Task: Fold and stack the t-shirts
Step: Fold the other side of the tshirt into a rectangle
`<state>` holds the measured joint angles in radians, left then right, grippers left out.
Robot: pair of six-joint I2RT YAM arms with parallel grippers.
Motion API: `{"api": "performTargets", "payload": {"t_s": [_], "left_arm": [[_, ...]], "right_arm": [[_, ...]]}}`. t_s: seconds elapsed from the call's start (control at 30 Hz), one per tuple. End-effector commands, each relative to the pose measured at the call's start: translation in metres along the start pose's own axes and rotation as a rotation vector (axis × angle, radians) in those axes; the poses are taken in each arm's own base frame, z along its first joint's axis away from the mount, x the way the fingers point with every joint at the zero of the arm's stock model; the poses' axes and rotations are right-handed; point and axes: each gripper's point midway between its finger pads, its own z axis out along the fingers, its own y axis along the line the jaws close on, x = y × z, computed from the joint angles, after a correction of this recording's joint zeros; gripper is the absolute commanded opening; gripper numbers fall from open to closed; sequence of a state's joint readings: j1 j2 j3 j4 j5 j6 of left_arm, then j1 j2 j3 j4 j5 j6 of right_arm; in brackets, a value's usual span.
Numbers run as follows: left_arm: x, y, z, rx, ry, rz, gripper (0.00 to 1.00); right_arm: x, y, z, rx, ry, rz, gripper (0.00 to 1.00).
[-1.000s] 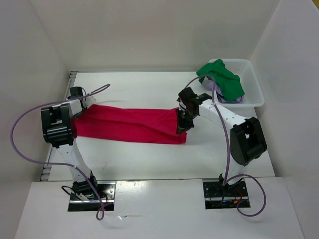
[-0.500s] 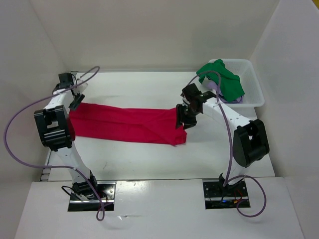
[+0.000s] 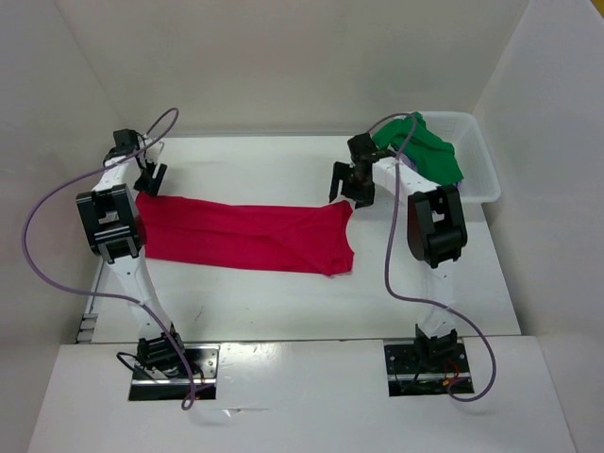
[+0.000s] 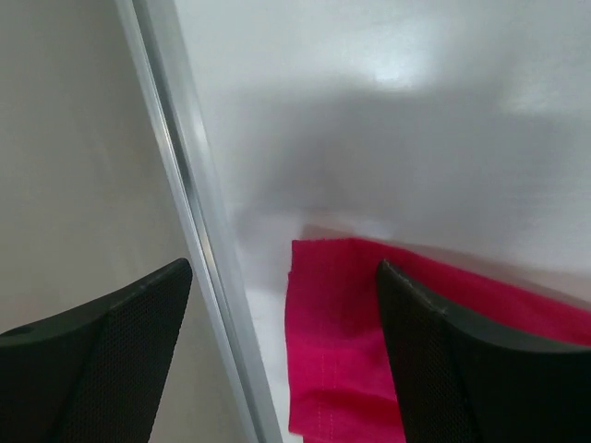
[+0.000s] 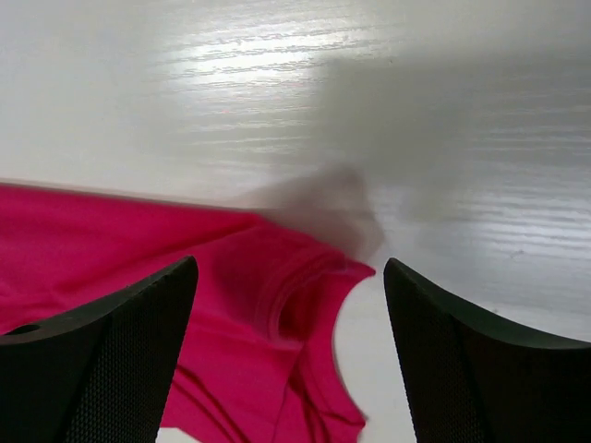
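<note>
The bright red t-shirt (image 3: 245, 234) lies on the table as a long folded band running left to right. Its left corner (image 4: 342, 323) sits below my left gripper (image 4: 284, 268), which hangs open just above it with nothing held. In the top view that left gripper (image 3: 151, 178) is over the band's far-left end. My right gripper (image 3: 349, 185) hovers open over the far-right end, where the curled collar fold (image 5: 295, 286) lies loose beneath the right gripper (image 5: 291, 265). A green t-shirt (image 3: 427, 151) is heaped in the basket.
The white plastic basket (image 3: 486, 162) stands at the back right, close behind the right arm. A metal rail (image 4: 180, 185) marks the table's left edge, right beside the left gripper. White walls enclose the table on three sides.
Both grippers opened and let go of the red t-shirt's ends, then drew back toward the far side. The shirt's left end now lies nearly flat on the table, but the right end is rumpled.
</note>
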<state>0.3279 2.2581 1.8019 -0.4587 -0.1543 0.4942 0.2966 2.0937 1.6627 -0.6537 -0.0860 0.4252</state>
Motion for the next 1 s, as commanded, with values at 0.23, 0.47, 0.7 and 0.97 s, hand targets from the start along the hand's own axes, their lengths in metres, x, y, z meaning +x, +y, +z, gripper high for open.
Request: {"api": "performTargets", "payload": {"t_s": [0.23, 0.47, 0.7, 0.97], "left_arm": [[0.015, 0.000, 0.027, -0.016, 0.050, -0.057, 0.61], [0.022, 0.009, 0.019, -0.080, 0.065, -0.069, 0.00], [0.028, 0.035, 0.010, -0.147, 0.075, -0.155, 0.01], [-0.002, 0.062, -0.035, -0.272, -0.015, -0.180, 0.85]], "right_arm": [[-0.006, -0.014, 0.019, -0.039, 0.010, 0.046, 0.41], [-0.018, -0.032, 0.019, 0.006, -0.024, 0.069, 0.00], [-0.058, -0.023, 0.014, -0.038, -0.093, 0.049, 0.23], [-0.081, -0.006, -0.033, -0.046, -0.202, -0.036, 0.81]]}}
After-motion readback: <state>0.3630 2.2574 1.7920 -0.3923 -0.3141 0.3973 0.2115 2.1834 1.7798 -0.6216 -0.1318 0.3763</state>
